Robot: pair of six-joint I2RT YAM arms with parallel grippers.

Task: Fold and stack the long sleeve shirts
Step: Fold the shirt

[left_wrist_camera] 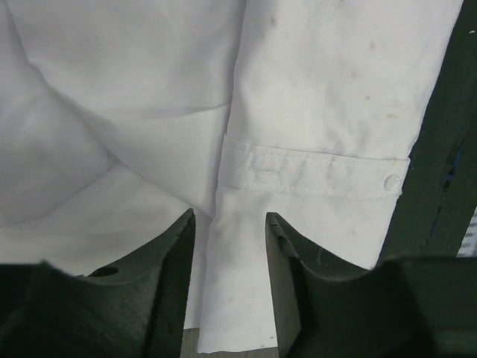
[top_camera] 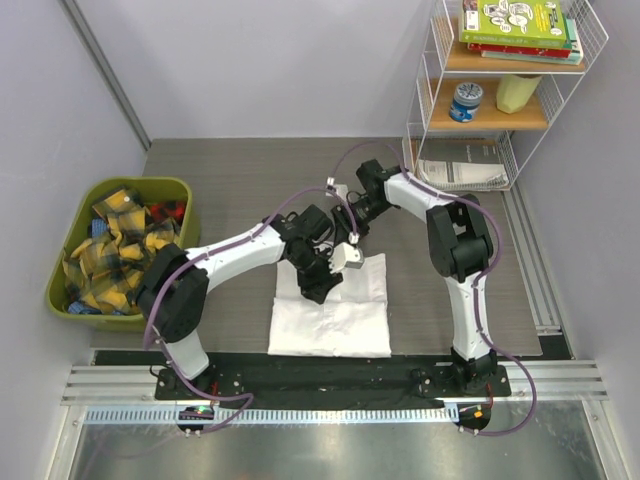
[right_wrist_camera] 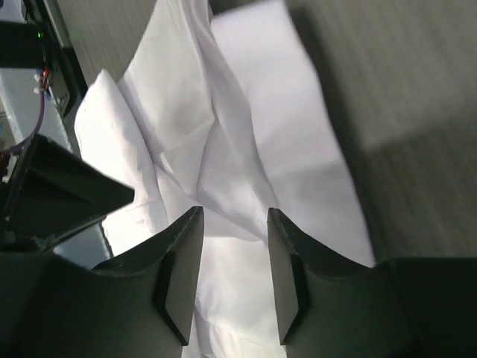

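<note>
The green bin (top_camera: 150, 182) of plaid cloths (top_camera: 115, 245) sits far left, well apart from the work; the left gripper (left_wrist_camera: 229, 224) hovers with jaws apart over a buttoned cuff (left_wrist_camera: 313, 177), clamping nothing; the long sleeve shirt (top_camera: 335, 322) lies partly folded on the table (top_camera: 220, 180), near its front edge between the arms; light, limp and quick to slump, it probably wants pinching at a hem or fold edge; the right gripper (right_wrist_camera: 235, 220) hangs above rumpled cloth, jaws likewise parted.
</note>
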